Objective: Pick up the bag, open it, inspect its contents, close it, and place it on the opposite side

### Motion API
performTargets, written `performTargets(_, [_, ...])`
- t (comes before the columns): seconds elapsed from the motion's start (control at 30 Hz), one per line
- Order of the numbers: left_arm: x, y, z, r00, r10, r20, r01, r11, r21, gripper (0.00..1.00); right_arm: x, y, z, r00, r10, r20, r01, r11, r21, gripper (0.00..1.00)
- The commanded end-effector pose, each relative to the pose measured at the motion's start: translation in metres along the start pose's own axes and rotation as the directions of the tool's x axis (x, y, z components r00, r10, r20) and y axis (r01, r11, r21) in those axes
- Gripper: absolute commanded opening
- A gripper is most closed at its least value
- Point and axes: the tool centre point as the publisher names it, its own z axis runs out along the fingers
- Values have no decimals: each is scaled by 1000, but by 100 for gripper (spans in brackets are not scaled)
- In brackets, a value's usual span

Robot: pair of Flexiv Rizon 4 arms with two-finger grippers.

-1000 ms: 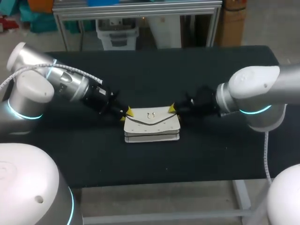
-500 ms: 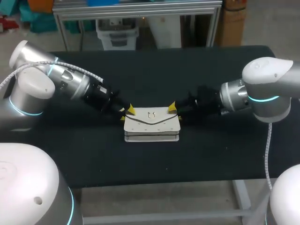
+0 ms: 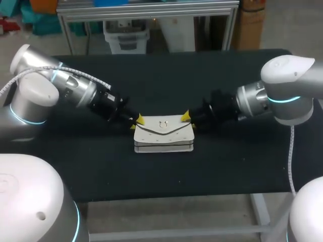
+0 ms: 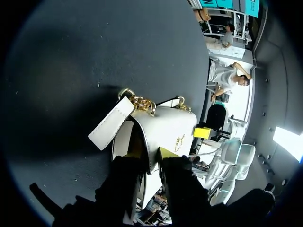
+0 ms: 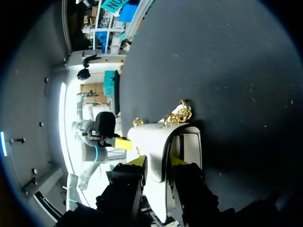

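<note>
Lying flat just below the middle of the head view, the one bag [image 3: 164, 133] is a small white purse on the black table [image 3: 166, 75]. Its pointed flap is folded down over the front, with a gold ring clasp [image 3: 162, 123] near the flap's upper edge. The left wrist view shows a short gold chain [image 4: 142, 101] at one top corner, ahead of the fingers, with a flat white strap tab [image 4: 111, 124] hanging off it onto the table.

Two grippers meet the bag, one at each upper corner. The left gripper [image 3: 137, 120] comes in from the left of the frame to the top left corner. Its yellow-tipped fingers stand close together with the edge of the flap pinched between them. The right gripper [image 3: 185, 117] comes from the right to the top right corner and likewise clamps the bag's edge between its two fingers, the chain lying just ahead of them.
</note>
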Motion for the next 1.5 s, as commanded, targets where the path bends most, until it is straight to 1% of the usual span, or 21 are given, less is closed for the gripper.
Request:
performTargets(0.03, [1, -4, 9, 1000, 22, 6, -22, 1000, -17, 0, 5, 1, 9, 1000, -7, -5, 7, 1000, 10, 0])
performTargets(0.1, [1, -2, 7, 1000, 22, 15, -22, 1000, -18, 0, 4, 0, 6, 1000, -9, -4, 9, 1000, 11, 0])
performTargets(0.13, [0, -1, 5, 1000, 22, 13, -21, 1000, -13, 35, 4, 0, 5, 1000, -8, -4, 8, 1000, 10, 0])
performTargets(0.17, [-3, 1, 1, 1000, 22, -3, -22, 1000, -10, 96, 3, -1, 3, 1000, -7, -2, 7, 1000, 5, 0])
performTargets(0.2, [-3, 1, 0, 1000, 21, -11, -21, 1000, -6, 98, 2, -1, 2, 1000, -5, 0, 5, 1000, 1, 7])
performTargets(0.23, [-4, 2, -2, 1000, 21, -23, -21, 1000, -4, 99, 1, -1, 0, 1000, -1, -2, 1, 1000, -2, 29])
performTargets(0.27, [-6, 2, -3, 999, 22, -46, -22, 1000, -16, 100, -1, -1, -1, 1000, 5, -3, -5, 1000, -7, 43])
performTargets(0.3, [-6, 2, -3, 998, 22, -54, -23, 1000, -19, 100, -2, -1, -1, 1000, 7, -4, -7, 1000, -9, 47])
performTargets(0.37, [-7, 2, -3, 998, 18, -68, -20, 999, -29, 100, -4, -2, -2, 1000, 16, -12, -17, 1000, -16, 89])
performTargets(0.6, [-4, 8, -9, 996, 37, -80, -40, 999, -32, 90, -1, -3, -10, 1000, 17, -16, -18, 999, -33, 92])
performTargets(0.77, [0, 14, -8, 995, 55, -86, -60, 997, -50, 71, 3, -4, -15, 1000, 11, -22, -12, 999, -45, 84])
performTargets(0.83, [2, 15, -7, 994, 62, -91, -68, 996, -56, 51, 4, -5, -15, 1000, 8, -25, -9, 999, -47, 77])
performTargets(0.87, [3, 16, -7, 994, 64, -91, -70, 996, -57, 48, 5, -5, -15, 1000, 7, -26, -8, 999, -48, 75])
performTargets(0.97, [5, 15, -4, 993, 70, -93, -77, 994, -75, 49, 8, -5, -13, 999, 3, -32, -4, 999, -47, 64])
performTargets(1.03, [4, 14, -2, 994, 62, -95, -70, 994, -81, 54, 8, -5, -10, 999, 0, -34, -2, 999, -42, 60])
performTargets(1.13, [3, 13, 0, 993, 53, -102, -62, 994, -90, 51, 8, -5, -7, 999, 1, -34, -2, 1000, -30, 58])
performTargets(1.17, [3, 11, 2, 994, 46, -104, -56, 994, -95, 42, 7, -5, -5, 999, 4, -34, -5, 1000, -24, 51])
performTargets(1.2, [3, 9, 4, 994, 40, -106, -50, 994, -100, 0, 6, -4, -4, 999, 6, -33, -6, 1000, -20, 46])
performTargets(1.23, [4, 7, 6, 994, 37, -105, -47, 994, -101, 0, 6, -4, -3, 999, 6, -32, -7, 1000, -18, 36])
performTargets(1.3, [5, 6, 6, 993, 35, -114, -46, 994, -102, 0, 6, -4, -2, 1000, 4, -28, -4, 1000, -12, 0])
performTargets(1.5, [9, 6, 4, 989, 37, -141, -51, 994, -96, 0, 4, -3, 0, 1000, 3, -23, -3, 1000, -8, 0])
